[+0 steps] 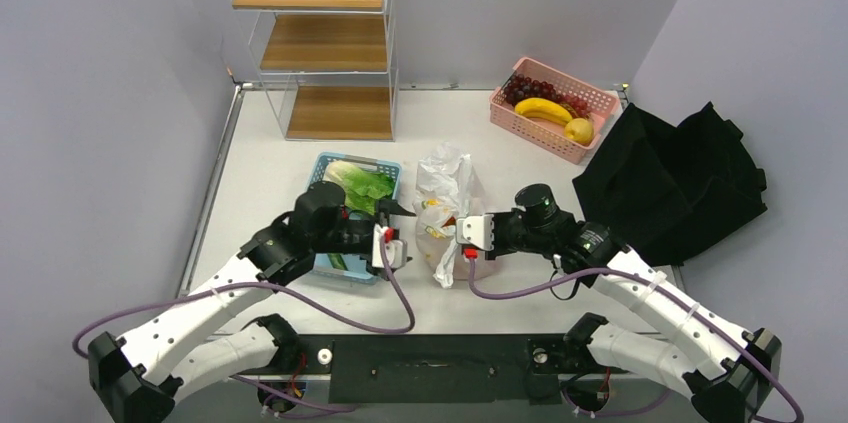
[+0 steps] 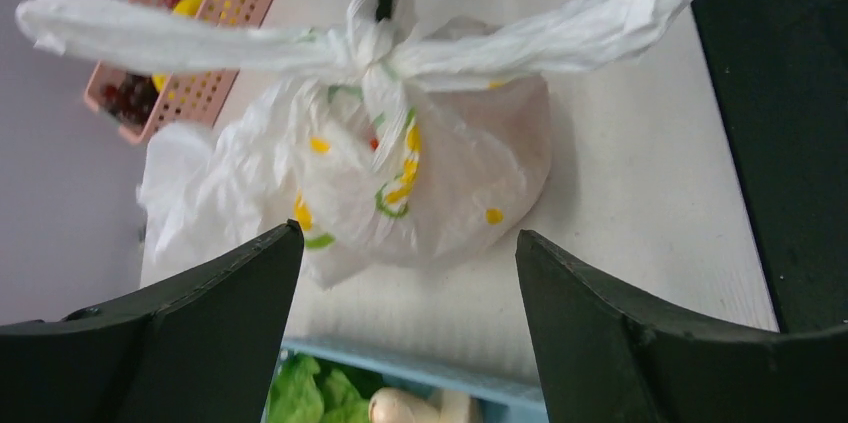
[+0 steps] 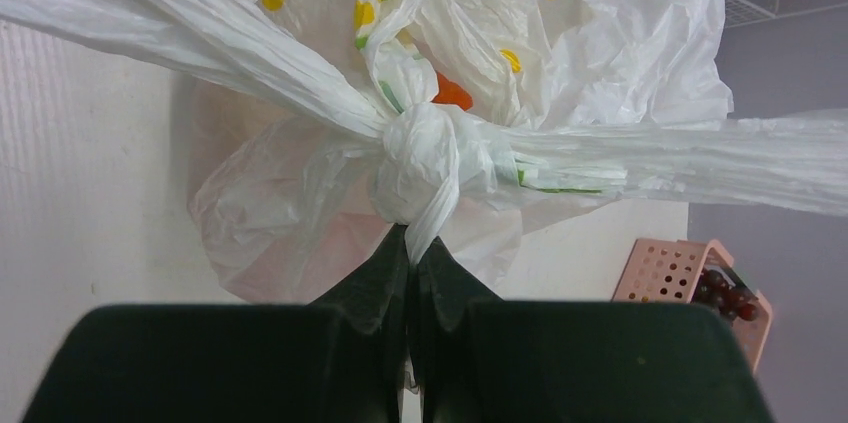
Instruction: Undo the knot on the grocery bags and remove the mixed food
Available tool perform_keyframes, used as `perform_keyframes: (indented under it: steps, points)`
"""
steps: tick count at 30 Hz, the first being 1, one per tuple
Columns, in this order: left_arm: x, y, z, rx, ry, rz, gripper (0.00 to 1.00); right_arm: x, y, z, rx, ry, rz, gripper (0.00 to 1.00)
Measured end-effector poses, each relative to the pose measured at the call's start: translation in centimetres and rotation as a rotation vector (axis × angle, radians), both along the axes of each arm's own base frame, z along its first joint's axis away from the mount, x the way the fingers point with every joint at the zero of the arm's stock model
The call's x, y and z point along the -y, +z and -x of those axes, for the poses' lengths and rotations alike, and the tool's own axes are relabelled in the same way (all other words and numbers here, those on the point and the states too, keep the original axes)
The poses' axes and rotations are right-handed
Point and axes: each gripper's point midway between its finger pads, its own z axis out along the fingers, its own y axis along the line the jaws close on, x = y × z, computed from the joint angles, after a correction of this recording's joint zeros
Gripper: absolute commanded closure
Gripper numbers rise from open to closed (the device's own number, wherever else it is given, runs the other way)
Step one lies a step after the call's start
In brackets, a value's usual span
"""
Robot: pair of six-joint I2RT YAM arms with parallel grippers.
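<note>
Knot on the grocery bag is tied, and two twisted handles stretch out from it sideways. We see the bag lying in the middle of the worktop, closer to the near edge, just beside the blue basket. The right gripper is closed, pinching a thin strip of plastic coming out of the knot. The left gripper is spread wide and faces the bag. Of the mixed food we see only an orange patch through the plastic.
</note>
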Motion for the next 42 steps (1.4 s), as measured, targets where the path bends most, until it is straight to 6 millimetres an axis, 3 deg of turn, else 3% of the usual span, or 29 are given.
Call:
perform_keyframes:
  steps: [3, 9, 11, 13, 15, 16, 22, 27, 37, 42]
  points:
    - [2.6, -0.5, 1.3, 0.063, -0.105, -0.015, 0.28, 0.0, -0.2, 0.3, 0.025, 0.027, 0.008, 1.00]
    - [6.5, -2.3, 0.9, 0.118, -0.140, -0.036, 0.29, -0.4, 0.6, 0.4, 0.058, 0.046, -0.013, 1.00]
    - [7.6, -2.8, 0.7, 0.123, -0.131, -0.039, 0.37, -0.5, 0.8, 0.6, 0.063, 0.048, -0.021, 1.00]
    - [8.6, -3.4, 0.2, 0.123, -0.104, -0.042, 0.54, -0.5, 1.0, 0.7, 0.064, 0.046, -0.030, 1.00]
    - [8.9, -4.3, -0.4, 0.112, -0.063, -0.054, 0.95, -0.4, 1.3, 0.7, 0.067, 0.040, -0.041, 1.00]
    - [8.9, -4.7, -0.7, 0.104, -0.042, -0.059, 0.99, -0.3, 1.5, 0.8, 0.071, 0.036, -0.046, 1.00]
    - [6.7, -5.8, -0.5, 0.133, 0.013, -0.052, 1.00, 0.5, 1.9, 1.3, 0.090, 0.013, -0.071, 1.00]
    - [4.2, -4.9, -0.4, 0.159, 0.053, -0.023, 1.00, 2.6, 1.3, 0.4, 0.080, -0.067, -0.064, 1.00]
    - [-2.7, -4.6, -3.2, 0.180, 0.207, -0.056, 1.00, 11.8, 0.5, -4.0, -0.033, -0.448, -0.075, 1.00]
    - [-4.0, -4.9, -2.9, 0.195, 0.203, -0.070, 1.00, 14.8, 0.1, -4.8, -0.152, -0.578, -0.134, 1.00]
